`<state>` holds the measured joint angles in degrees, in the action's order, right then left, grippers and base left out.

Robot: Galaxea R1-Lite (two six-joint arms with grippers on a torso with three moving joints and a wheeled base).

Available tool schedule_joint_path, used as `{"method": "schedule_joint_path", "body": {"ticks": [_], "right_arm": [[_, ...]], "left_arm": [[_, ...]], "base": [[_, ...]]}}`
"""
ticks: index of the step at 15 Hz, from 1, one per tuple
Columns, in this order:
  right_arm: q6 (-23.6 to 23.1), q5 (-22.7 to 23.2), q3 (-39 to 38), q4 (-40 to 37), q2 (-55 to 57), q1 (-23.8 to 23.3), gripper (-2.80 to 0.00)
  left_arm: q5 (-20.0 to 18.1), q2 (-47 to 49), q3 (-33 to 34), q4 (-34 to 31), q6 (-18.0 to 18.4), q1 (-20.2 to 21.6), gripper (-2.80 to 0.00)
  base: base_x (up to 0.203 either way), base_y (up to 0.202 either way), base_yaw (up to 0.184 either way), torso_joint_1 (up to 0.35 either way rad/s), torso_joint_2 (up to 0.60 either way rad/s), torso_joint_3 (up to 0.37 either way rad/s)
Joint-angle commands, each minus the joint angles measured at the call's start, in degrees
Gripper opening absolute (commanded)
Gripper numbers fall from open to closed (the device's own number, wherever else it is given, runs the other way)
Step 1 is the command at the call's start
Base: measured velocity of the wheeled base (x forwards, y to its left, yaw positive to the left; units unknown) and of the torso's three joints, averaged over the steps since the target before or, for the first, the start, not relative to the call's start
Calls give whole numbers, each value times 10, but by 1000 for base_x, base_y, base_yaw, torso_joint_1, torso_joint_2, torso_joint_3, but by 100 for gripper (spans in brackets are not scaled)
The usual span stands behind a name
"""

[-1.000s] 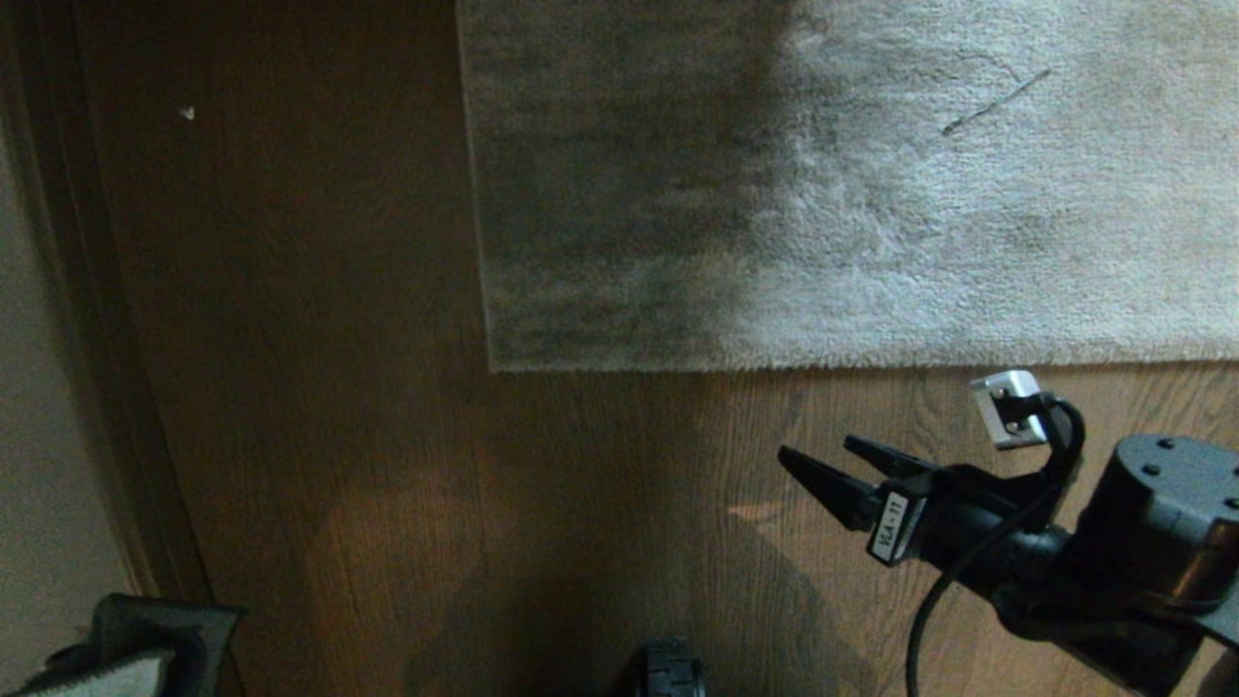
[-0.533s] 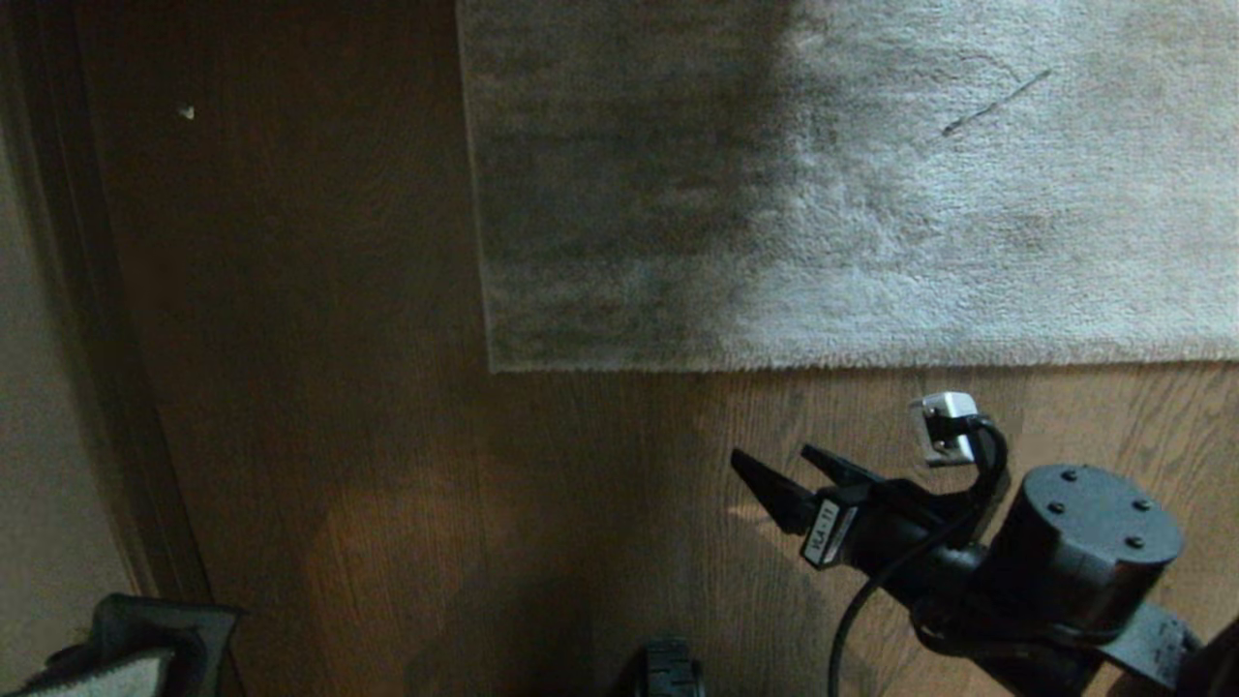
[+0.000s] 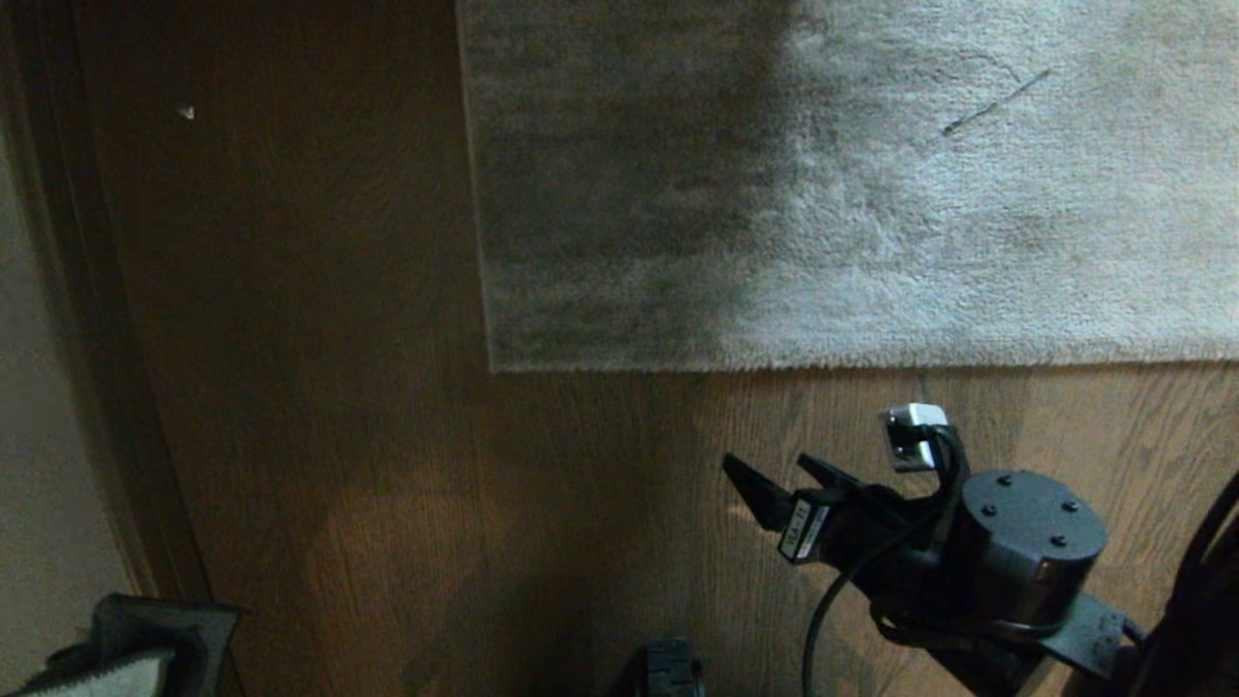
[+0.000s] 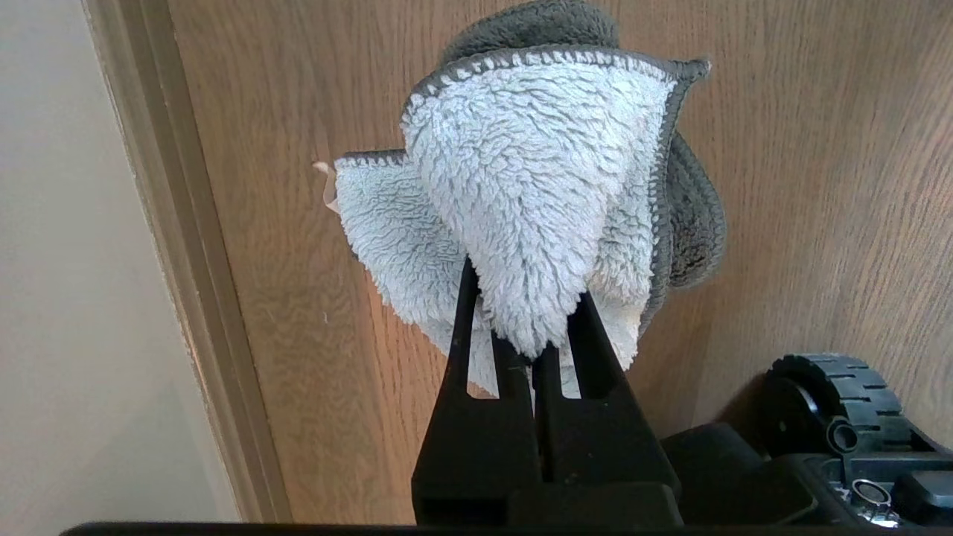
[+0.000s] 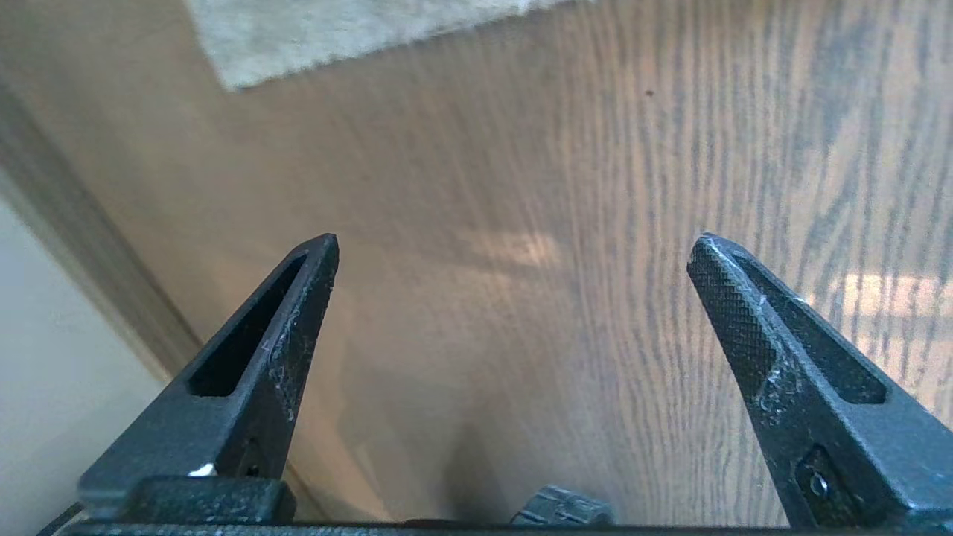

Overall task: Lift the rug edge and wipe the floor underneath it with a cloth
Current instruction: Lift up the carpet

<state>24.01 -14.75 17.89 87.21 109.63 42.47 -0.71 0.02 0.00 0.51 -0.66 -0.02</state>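
Near the rug edge (image 3: 852, 366), my right gripper (image 3: 779, 476) hangs spread and empty over the floor (image 3: 581, 503), lining up to lift; left gripper (image 4: 532, 350) grips the cloth (image 4: 536, 186)

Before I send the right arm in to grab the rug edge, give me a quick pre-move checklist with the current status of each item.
1. Right gripper open and empty: ok, jaws spread wide with nothing between them.
2. Cloth secured in left gripper: ok, jaws shut on the bunched rag.
3. Rug edge lying flat and unobstructed: ok, straight border on the floor, nothing on it near the gripper.
4. Right gripper at the edge: not ok, it hangs over bare floor short of the rug.
5. Left arm clear of the right arm's path: ok, parked low at the robot's left.
6. Dirt under the rug: cannot tell, it is covered.
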Motion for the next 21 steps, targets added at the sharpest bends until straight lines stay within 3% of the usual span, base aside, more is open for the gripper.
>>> {"method": "schedule_joint_path", "body": {"ticks": [1,17,21], "right_arm": [[5,-5,2,27,10,-1,0],[2,-38,29,27,18,-13,0],[2,-63,56,27,26,-13,0]], "left_arm": [[0,0,0,0,0,0,-280],[0,0,0,0,0,0,-280],[0,0,0,0,0,0,-280]], "base": [[0,0,0,0,0,0],[0,0,0,0,0,0],[0,0,0,0,0,0]]}}
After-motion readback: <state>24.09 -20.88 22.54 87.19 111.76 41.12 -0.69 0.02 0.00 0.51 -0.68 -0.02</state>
